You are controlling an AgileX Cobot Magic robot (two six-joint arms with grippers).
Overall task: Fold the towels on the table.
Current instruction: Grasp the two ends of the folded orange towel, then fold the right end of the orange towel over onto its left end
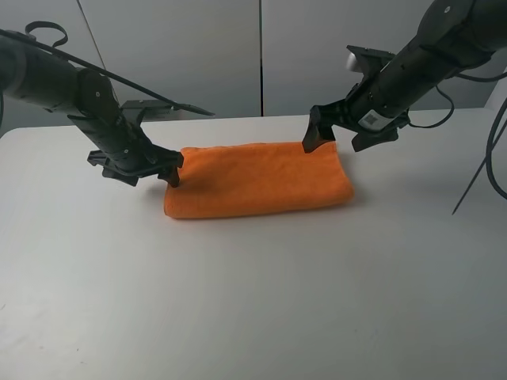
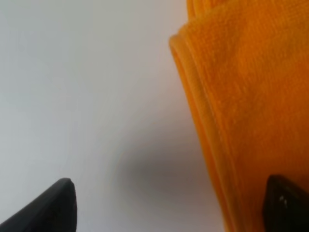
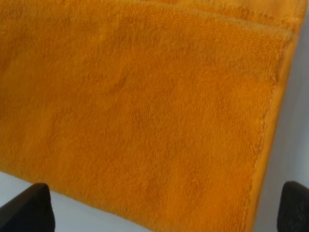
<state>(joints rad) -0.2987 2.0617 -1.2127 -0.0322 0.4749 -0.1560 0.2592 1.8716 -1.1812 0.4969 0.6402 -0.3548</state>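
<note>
The towel (image 1: 257,180) is bright orange and lies folded into a long double-layered rectangle in the middle of the white table (image 1: 238,301). My left gripper (image 1: 150,176) is open at the towel's left end, one finger touching or just over that edge and the other over bare table. The left wrist view shows the layered edge of the towel (image 2: 251,96) between the spread fingertips (image 2: 53,208). My right gripper (image 1: 334,144) is open above the towel's far right corner. In the right wrist view the towel (image 3: 145,111) fills the frame, with both fingertips (image 3: 26,210) wide apart and holding nothing.
Grey wall panels stand behind the table's far edge (image 1: 238,119). A dark cable (image 1: 475,182) hangs down at the right, off the right arm. Bare white tabletop surrounds the towel on all sides.
</note>
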